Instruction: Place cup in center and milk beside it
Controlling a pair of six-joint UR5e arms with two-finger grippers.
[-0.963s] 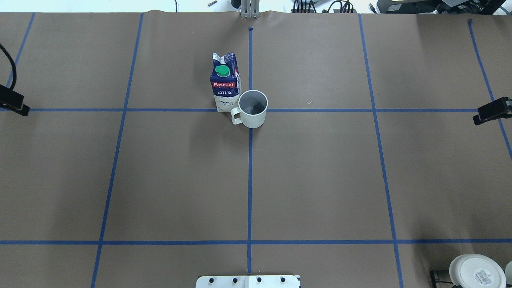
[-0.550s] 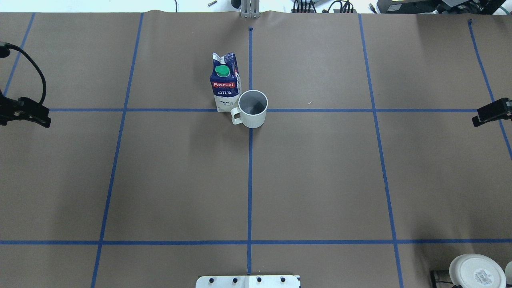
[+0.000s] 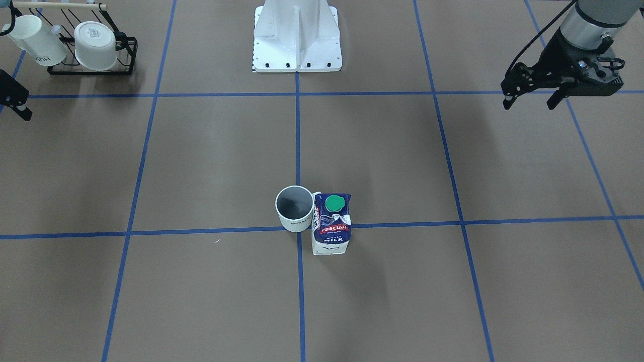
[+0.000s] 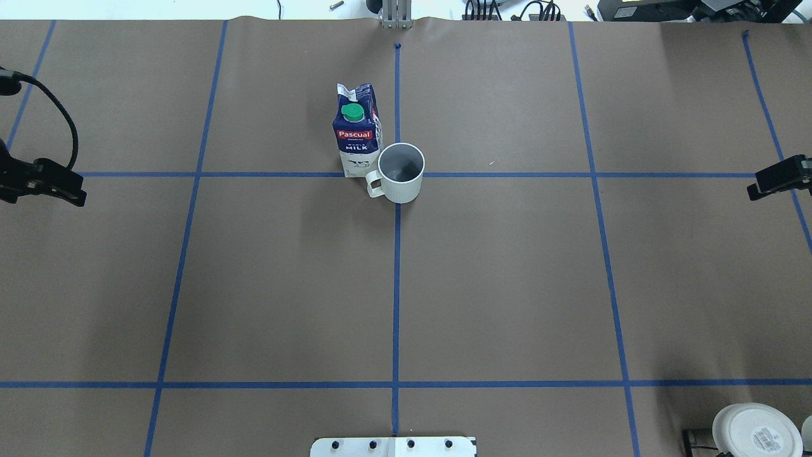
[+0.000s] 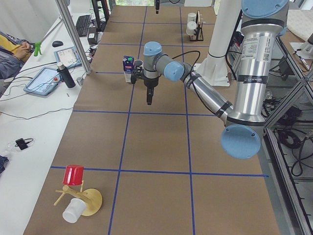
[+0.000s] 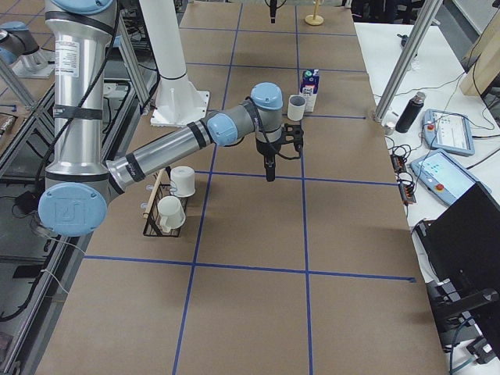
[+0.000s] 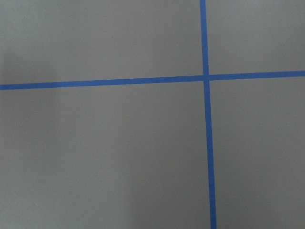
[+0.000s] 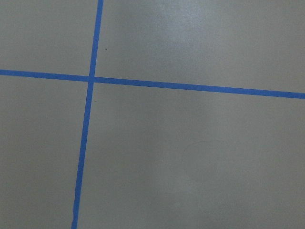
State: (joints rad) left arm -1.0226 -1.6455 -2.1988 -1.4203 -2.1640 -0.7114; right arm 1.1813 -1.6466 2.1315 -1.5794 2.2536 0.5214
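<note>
The white cup (image 4: 401, 171) stands upright on the crossing of blue tape lines at the table's middle, handle toward the robot's left. It also shows in the front view (image 3: 295, 208). The milk (image 4: 356, 133), a blue and white carton with a green cap, stands upright touching the cup on the robot's left side, and also shows in the front view (image 3: 331, 223). My left gripper (image 3: 529, 103) hovers far to the left, open and empty. My right gripper (image 4: 771, 181) is at the far right edge, half cut off, open and empty. Both wrist views show only taped paper.
A black wire rack (image 3: 85, 45) with two tipped white mugs stands near the robot's right. The white robot base (image 3: 297, 37) is at the near edge. A wooden stand with a red cup (image 5: 78, 196) sits at the table's left end.
My left gripper has moved inward a little from the left edge, its cable now in view. The right gripper has barely shifted. Cup and milk have not moved.
</note>
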